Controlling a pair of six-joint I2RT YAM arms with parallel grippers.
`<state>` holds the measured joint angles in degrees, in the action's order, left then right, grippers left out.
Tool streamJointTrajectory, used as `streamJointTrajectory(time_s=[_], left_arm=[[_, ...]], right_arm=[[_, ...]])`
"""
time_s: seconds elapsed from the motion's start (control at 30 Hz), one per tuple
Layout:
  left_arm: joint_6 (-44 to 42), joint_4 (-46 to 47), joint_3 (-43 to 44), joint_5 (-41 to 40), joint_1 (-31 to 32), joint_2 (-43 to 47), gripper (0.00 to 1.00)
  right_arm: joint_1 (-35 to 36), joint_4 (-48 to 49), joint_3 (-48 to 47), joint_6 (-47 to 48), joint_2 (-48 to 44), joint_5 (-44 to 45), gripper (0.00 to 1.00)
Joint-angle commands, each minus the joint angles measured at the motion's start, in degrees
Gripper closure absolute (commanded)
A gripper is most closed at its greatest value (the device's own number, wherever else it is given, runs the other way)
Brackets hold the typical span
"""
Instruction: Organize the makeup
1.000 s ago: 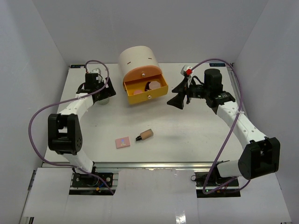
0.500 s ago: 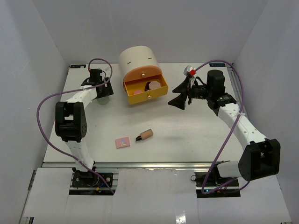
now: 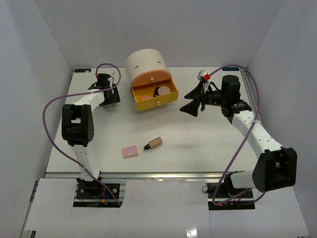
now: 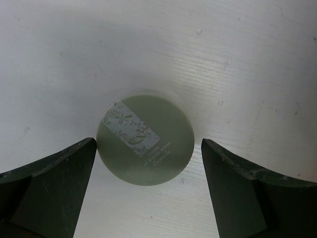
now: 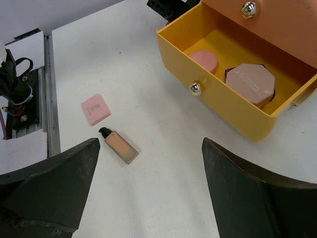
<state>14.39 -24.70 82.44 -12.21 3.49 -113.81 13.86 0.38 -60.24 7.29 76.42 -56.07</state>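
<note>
The left gripper (image 4: 148,141) stood open, fingers spread wide, pointing down at the table (image 4: 237,59). A round jar (image 4: 145,136), grey-green with a printed label on its lid, lay directly under the hand between the two fingers. There was a plain gap to the finger on the right of the wrist view. Its other side came very near the opposite finger, and I could not tell whether they touched.

The right gripper (image 5: 149,141) was open as well and held nothing, hanging above the table. Ahead of it and off to the right of its wrist view, the yellow drawer (image 5: 218,106) stood pulled out of the cylinder (image 3: 144,62). Inside the drawer were a round pink compact (image 5: 203,60) and an octagonal compact (image 5: 250,82), side by side, the octagonal one deeper toward the right. Above the yellow drawer sat an orange drawer (image 5: 282,25), shut.

Just beyond the finger on the left of that view, a tan bottle (image 5: 119,146) with a black cap lay on its side on the table. A pink square compact (image 5: 95,108) lay flat a little farther out from the hand, near the bottle's cap end but apart from it. Both were well apart from the drawer and from the left gripper.
</note>
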Motion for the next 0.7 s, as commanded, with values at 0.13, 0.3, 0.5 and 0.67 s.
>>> streamJointTrajectory(time_s=[0.13,0.3,0.5,0.67], left_arm=[[-0.33,-0.88,1.58,-0.59,-0.15,-0.88,0.02],[-0.14,-0.92,1.26,-0.45,-0.15,-1.25,0.02],[0.02,-0.63,0.54,-0.53,-0.23,-1.51,0.21],[0.25,-0.44,0.28,-0.47,-0.3,-0.08,0.54]], right_arm=[[-0.5,3.1,0.3,-1.33,-1.28,-1.9,0.1],[-0.64,3.32,0.44,-1.49,-1.28,-2.13,0.1],[-0.94,3.82,0.65,-2.01,-1.62,-2.55,0.1],[-1.27,4.26,0.98,-2.44,-1.8,-2.73,0.1]])
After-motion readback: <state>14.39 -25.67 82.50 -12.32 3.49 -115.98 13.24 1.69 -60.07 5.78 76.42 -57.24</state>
